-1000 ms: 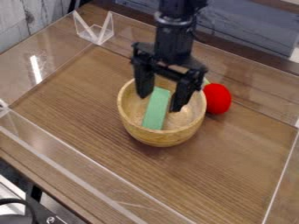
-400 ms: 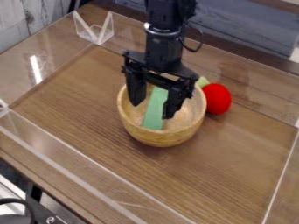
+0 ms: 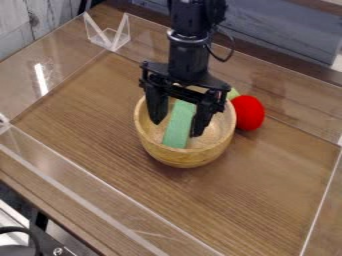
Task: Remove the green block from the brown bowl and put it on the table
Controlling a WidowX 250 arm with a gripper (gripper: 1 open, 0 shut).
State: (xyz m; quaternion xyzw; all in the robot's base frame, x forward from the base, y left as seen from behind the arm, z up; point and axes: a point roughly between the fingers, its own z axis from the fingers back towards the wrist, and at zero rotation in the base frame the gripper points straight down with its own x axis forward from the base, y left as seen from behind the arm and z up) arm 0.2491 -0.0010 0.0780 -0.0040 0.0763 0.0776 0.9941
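The green block [image 3: 178, 126] lies inside the brown bowl [image 3: 183, 152], near the middle of its floor. Its long axis runs from the near side of the bowl toward the far side, with the far end leaning slightly to the right.

Compared with the frame from one second ago, the black jaws [image 3: 183, 112] have turned and sit differently over the bowl. They stand spread, one on the left of the block and one on the right, and their tips reach down within the bowl's rim. Whether either one touches the block I cannot tell. The bowl and block look unmoved.

From left to right: at the far left of the tabletop [image 3: 87, 130] stands a small clear, angular plastic piece [image 3: 108, 34]. The tabletop itself is dark brown with wood grain, edged by see-through walls. The bowl is round, light brown and wooden, with a thick rim and visible grain. The block is a flat, elongated bar in plain mid-green. Just beside the bowl, on its far right side, is a rounded, smooth red object [image 3: 249, 112] with a light green bit at its far left.
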